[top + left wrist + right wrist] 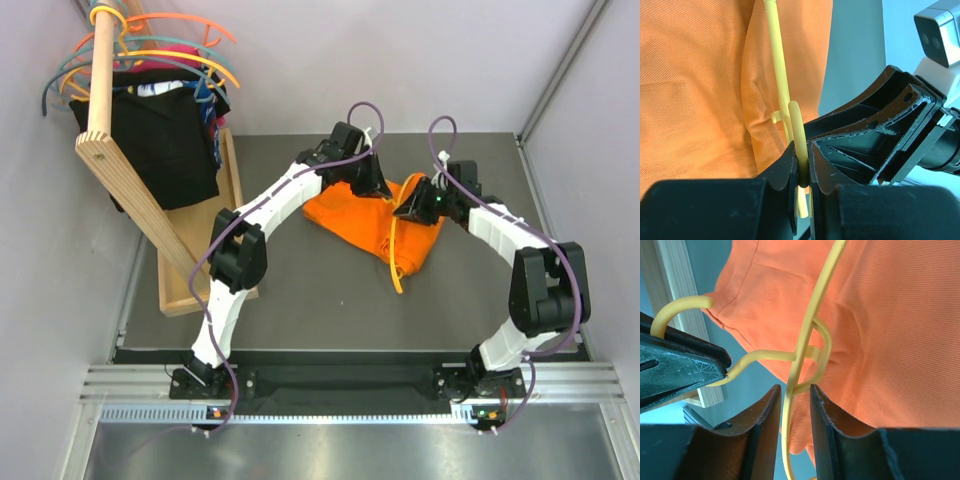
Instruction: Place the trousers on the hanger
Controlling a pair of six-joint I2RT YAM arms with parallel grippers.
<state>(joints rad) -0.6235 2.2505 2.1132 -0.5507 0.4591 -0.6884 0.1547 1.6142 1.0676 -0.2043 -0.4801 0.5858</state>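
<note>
My left jaws are clamped on the ring-like hook of the amber-yellow hanger (798, 131), with the loop pinched between the two pads. My right jaws stand narrow but not closed. One thin curved arm of the hanger runs up between them, close to one finger and with a gap at the other, so they grip nothing.

Just past both sets of fingers lie the orange trousers (890, 340), bunched into a soft heap with a hem and a stitched fold showing. The hanger's stem and arms cross the front of the cloth. I cannot tell whether the plastic touches the cloth or hangs just above it. From above, one tip of the hanger pokes out past the near edge of the heap, over the dark grey counter (330, 300).

The trousers sit in the middle of the counter, towards its far side, with my two wrists leaning in on them from either side.

Well apart, at the far left, a wooden rack (100, 80) leans over a wooden tray (190, 290). It carries a black garment (165, 150) and a cluster of coral and teal hangers (195, 40).
</note>
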